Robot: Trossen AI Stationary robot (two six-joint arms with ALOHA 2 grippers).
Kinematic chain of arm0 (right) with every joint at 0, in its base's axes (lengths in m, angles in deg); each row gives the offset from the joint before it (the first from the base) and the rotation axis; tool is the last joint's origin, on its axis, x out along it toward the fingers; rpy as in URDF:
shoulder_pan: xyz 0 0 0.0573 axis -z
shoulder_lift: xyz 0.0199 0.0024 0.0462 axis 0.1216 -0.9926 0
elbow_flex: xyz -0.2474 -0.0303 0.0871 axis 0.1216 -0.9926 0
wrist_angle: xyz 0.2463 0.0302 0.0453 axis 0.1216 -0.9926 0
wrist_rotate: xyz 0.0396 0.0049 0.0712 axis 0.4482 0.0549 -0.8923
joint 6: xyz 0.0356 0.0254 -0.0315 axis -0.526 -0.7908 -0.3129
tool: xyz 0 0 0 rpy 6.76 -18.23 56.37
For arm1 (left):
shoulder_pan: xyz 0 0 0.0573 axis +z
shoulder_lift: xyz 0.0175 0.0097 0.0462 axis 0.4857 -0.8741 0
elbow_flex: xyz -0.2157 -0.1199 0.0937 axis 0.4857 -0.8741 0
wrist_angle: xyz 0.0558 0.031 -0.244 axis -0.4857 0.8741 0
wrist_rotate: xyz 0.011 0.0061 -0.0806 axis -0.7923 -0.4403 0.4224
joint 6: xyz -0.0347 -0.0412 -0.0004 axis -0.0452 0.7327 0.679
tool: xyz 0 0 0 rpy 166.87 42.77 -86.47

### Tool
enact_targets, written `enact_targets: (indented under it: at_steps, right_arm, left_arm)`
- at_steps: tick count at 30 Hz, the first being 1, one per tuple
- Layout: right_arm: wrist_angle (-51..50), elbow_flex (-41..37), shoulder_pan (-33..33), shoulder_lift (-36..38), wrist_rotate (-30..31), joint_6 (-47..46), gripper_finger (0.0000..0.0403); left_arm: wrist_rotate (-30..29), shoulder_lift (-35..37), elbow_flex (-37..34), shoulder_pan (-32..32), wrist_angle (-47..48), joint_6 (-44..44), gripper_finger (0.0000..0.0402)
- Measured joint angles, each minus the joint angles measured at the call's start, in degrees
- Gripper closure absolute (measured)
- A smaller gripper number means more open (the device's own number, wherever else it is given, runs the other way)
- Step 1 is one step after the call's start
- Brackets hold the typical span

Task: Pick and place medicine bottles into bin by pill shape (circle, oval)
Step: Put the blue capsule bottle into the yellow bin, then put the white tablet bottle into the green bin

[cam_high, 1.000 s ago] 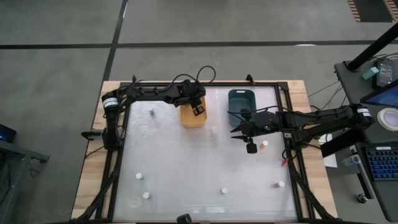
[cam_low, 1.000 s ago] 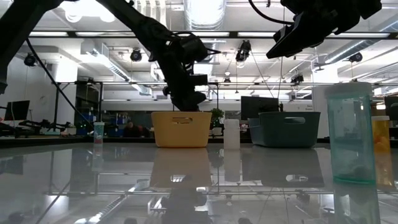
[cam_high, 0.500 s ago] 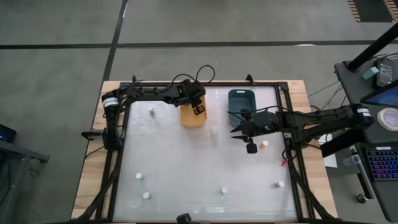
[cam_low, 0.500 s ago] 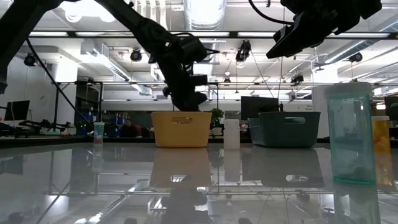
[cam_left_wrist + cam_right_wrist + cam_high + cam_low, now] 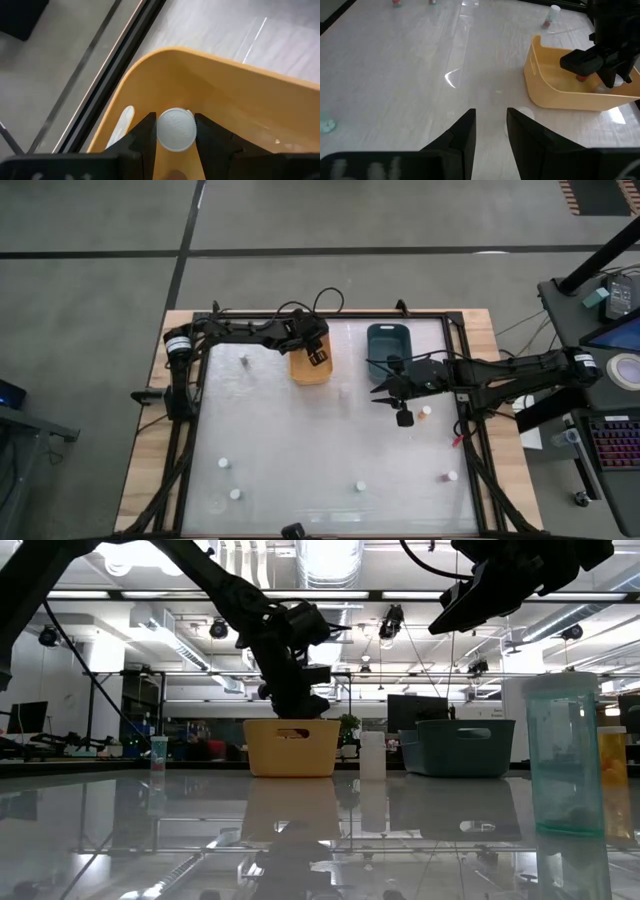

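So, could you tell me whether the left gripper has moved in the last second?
Yes, slightly: the left gripper, holding a bottle, has shifted a little over the yellow bin.

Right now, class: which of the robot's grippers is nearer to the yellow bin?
Left. The left gripper hangs directly over the yellow bin, gripping a white-capped bottle; the right gripper hovers off to its right, below the blue bin.

Two bins at the table's [image 5: 270,445] far edge: yellow bin [image 5: 309,368] left, teal bin [image 5: 387,344] right. Medicine bottles [image 5: 360,486] scattered, mostly along near edge.
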Motion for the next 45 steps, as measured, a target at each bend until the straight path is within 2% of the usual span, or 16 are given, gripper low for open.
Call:
enact_targets:
  at_steps: [13,22,27,37,45]
  right_arm:
    - [0.0,0.0,0.0,0.0,0.0,0.0,0.0303]
    - [-0.1,0.0,0.0,0.0,0.0,-0.1,0.0303]
    - [-0.1,0.0,0.0,0.0,0.0,-0.1,0.0303]
    - [0.2,0.0,0.0,-0.1,0.1,-0.9,0.0303]
    - [7.1,0.0,0.0,-2.4,1.5,-2.5,0.0303]
  left_arm:
    - [0.0,0.0,-0.1,0.0,0.0,0.0,0.0300]
    - [0.0,0.0,-0.1,0.0,0.0,0.2,0.0230]
    - [0.1,0.5,0.4,0.0,1.4,-0.1,0.0213]
    - [-0.2,11.0,0.5,-1.9,6.6,0.1,0.0211]
    - [-0.1,21.0,-4.4,-10.6,1.4,1.5,0.0212]
